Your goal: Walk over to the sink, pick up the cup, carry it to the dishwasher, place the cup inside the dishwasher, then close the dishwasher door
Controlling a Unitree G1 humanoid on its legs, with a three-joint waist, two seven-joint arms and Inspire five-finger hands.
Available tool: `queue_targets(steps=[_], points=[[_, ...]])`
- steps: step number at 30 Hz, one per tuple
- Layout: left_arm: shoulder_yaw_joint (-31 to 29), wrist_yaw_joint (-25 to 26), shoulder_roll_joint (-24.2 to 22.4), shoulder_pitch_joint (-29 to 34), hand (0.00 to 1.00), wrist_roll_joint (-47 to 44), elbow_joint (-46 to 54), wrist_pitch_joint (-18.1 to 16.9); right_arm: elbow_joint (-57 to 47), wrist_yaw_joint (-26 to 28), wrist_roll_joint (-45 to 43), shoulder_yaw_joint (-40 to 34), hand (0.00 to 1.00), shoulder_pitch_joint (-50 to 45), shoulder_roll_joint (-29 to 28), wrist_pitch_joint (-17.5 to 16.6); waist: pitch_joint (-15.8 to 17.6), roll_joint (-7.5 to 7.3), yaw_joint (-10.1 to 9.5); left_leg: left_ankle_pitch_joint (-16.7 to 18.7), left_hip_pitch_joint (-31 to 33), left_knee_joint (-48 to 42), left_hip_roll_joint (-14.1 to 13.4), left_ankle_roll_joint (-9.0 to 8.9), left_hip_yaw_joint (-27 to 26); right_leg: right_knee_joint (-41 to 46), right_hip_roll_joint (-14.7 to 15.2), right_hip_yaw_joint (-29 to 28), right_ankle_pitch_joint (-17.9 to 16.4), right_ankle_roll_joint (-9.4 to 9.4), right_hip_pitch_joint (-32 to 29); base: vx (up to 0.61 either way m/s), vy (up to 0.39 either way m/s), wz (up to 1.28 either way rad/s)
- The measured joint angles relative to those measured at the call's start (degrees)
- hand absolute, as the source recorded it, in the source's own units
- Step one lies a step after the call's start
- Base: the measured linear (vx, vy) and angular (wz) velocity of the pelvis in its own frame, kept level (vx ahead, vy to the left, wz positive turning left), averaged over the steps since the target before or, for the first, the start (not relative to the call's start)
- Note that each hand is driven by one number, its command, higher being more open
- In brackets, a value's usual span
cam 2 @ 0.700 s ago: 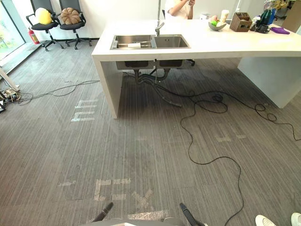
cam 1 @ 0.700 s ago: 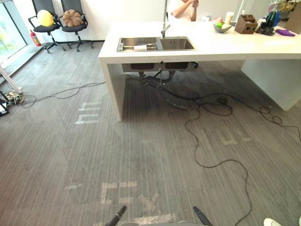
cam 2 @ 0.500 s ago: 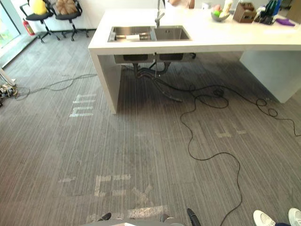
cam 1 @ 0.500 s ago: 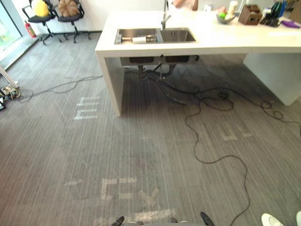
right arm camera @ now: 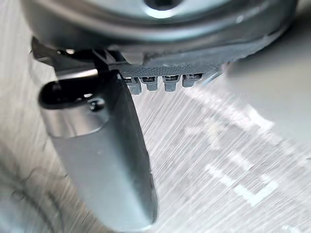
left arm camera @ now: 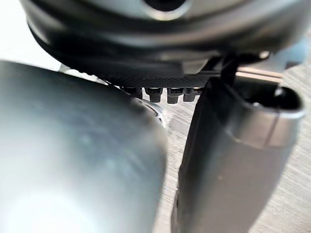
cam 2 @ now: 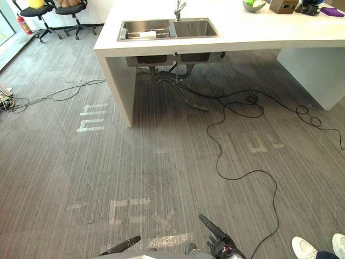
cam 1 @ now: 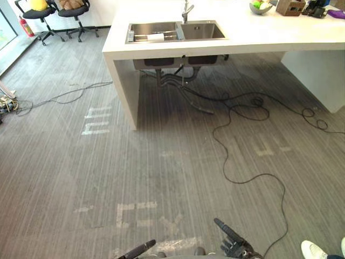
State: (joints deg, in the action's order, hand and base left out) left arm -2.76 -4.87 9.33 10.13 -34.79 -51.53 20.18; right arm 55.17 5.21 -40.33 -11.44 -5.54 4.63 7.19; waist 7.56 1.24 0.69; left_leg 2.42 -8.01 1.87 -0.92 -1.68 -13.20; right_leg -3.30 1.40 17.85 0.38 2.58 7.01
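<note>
Cup: I see a small white thing [cam 1: 156, 38] on the rack in the left basin of the sink [cam 1: 207, 33]. It's likely the cup, but too small to confirm. The sink is set in the white counter [cam 1: 242, 42], with the faucet [cam 1: 186, 8] at its back edge and pipes hanging below. A bowl [cam 1: 260, 6] with green fruit sits further right on the counter.

I'm well short of the counter, with open grey floor [cam 1: 161, 167] and pale tape marks [cam 1: 97, 120] in between.

Right hand [cam 1: 237, 248] is low at the view's bottom edge, its fingers [right arm camera: 150, 83] relaxed and apart, holding nothing. Left hand [cam 1: 137, 250] is low on the other side, fingers [left arm camera: 163, 93] likewise loose and holding nothing.

Two office chairs [cam 1: 70, 11] stand far left. A person's white shoe [cam 1: 315, 251] is at the bottom right.
</note>
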Motion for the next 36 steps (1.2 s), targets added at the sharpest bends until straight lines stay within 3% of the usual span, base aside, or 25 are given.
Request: queue_targets(steps=[5,12,16,20,26,28,29,31,32,34,36], points=[[0.1,-1.1,-1.2,0.6,1.00,4.5,1.4,-5.4,0.2,1.5,0.1,-0.6,1.00,0.5,-0.5,0.4,0.0,0.01,-1.05,0.0,-0.6,0.4,0.0,-0.01,0.0,0.1,0.1,1.2,-0.2,0.50,0.4,0.00,-0.001,0.02],[-3.7,-6.7,-1.0,-1.0,1.00,4.3,-6.3,-7.0,5.0,3.8,5.1,-2.4,1.00,2.3,-0.4,0.5,-0.1,0.00,-0.76,-0.3,-3.0,2.3,-0.1,-0.47,-2.7,0.1,-0.1,-0.2,-0.5,0.92,0.9,-0.01,0.003,-0.17],[-8.3,-11.2,-0.2,-1.2,1.00,4.2,-9.3,-5.2,6.4,6.0,9.2,-3.5,1.00,2.7,-0.7,-0.3,0.0,-0.03,-0.61,-0.2,-4.0,3.0,-0.1,-0.52,-5.2,-0.2,-0.4,-2.0,-0.2,0.46,0.9,-0.01,-0.004,-0.27],[-11.0,-11.6,-0.2,-1.1,1.00,3.1,-10.2,-3.7,6.3,5.9,13.0,-3.5,1.00,2.8,-0.8,-0.4,0.0,-0.04,-0.72,-0.1,-4.9,3.0,0.0,-0.61,-7.4,-0.8,-0.5,-2.6,0.3,-0.20,1.6,-0.02,-0.006,-0.15],[-11.4,-11.6,-0.2,-1.1,1.00,2.8,-10.2,-3.4,6.4,5.8,13.7,-4.0,1.00,2.8,-0.8,-0.5,-0.1,-0.07,-0.82,-0.1,-5.2,3.0,0.0,-0.51,-7.7,-0.9,-0.5,-2.2,0.3,-0.31,2.0,-0.05,-0.019,0.01],[-10.0,-11.6,0.2,-1.8,1.00,3.5,-10.1,-3.3,6.2,5.9,13.5,-4.1,1.00,3.1,-0.3,-0.3,-0.1,-0.06,-0.83,0.2,-5.2,3.0,0.0,0.25,-7.7,0.4,-0.3,-1.9,-0.3,-1.10,1.6,-0.06,-0.007,0.06],[-9.1,-11.6,0.4,-2.0,1.00,3.5,-10.2,-3.3,6.2,5.9,13.5,-4.1,1.00,3.3,-0.1,0.0,-0.1,-0.05,-0.82,0.4,-5.1,3.0,0.0,0.71,-7.7,2.2,-0.1,-1.8,-1.4,-1.62,0.8,-0.04,0.015,0.06],[-4.1,-10.9,1.8,-3.5,1.00,3.0,-10.1,-2.8,5.6,6.0,12.7,-3.1,1.00,4.8,1.2,1.0,0.2,-0.47,-0.69,1.7,-4.5,1.9,0.8,2.22,-7.4,17.0,3.4,-0.3,-7.8,-0.24,-5.8,-0.05,0.049,0.07],[-2.9,-10.4,2.0,-4.1,1.00,2.6,-10.1,-2.5,5.2,5.9,12.1,-2.0,1.00,5.3,1.9,1.2,0.3,-0.56,-0.76,2.1,-4.0,1.5,1.3,2.92,-7.4,22.8,5.0,0.0,-9.0,0.04,-8.7,-0.05,0.068,0.06],[1.6,-7.5,2.7,-6.6,1.00,0.4,-10.2,-2.2,4.0,5.3,6.9,-0.2,1.00,7.4,3.9,2.0,1.4,-1.39,0.00,2.3,-2.9,-0.2,3.5,3.59,-6.3,42.2,11.8,1.6,-9.3,-1.49,-17.9,-0.03,0.077,0.27],[3.4,-5.0,2.8,-8.0,1.00,-1.7,-10.1,-3.2,4.0,4.0,2.9,0.0,1.00,8.0,4.3,2.1,2.4,-2.70,0.72,2.7,-4.0,-1.7,5.1,4.84,-3.7,50.4,16.4,2.7,-7.8,-1.94,-19.7,0.10,0.053,0.63]])
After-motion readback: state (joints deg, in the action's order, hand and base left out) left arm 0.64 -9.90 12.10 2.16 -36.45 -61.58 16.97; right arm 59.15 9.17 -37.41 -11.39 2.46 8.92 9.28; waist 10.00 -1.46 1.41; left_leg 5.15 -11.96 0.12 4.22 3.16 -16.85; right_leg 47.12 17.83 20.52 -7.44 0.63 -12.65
